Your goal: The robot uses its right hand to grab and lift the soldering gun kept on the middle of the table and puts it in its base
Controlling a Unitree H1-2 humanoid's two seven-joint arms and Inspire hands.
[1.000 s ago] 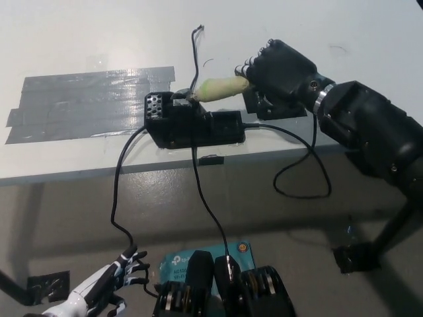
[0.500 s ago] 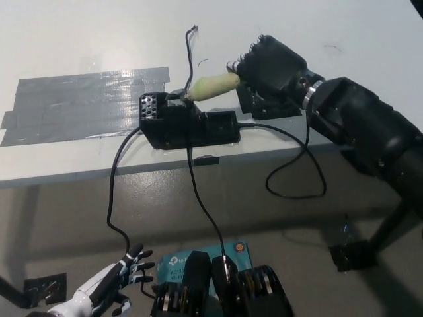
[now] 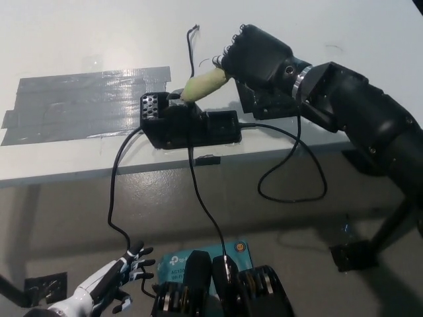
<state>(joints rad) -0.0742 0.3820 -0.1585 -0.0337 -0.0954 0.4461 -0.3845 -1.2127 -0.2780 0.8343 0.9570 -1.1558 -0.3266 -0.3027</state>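
Down at the lower left the white left hand (image 3: pixel 109 285) hangs idle, fingers spread, holding nothing. Above it, at the table's near edge in mid-frame, sits the black base (image 3: pixel 188 124). The soldering gun (image 3: pixel 203 84) slants from that base up and rightward, its pale handle in the black right hand's (image 3: pixel 254 56) closed fingers, its tip end apparently already at the holder.

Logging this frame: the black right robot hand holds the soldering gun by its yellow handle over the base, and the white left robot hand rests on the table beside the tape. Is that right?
One thing is wrong. The head view shows the white left robot hand low at the lower left, below the table edge, not beside the tape. The right robot hand does hold the soldering gun over the base.
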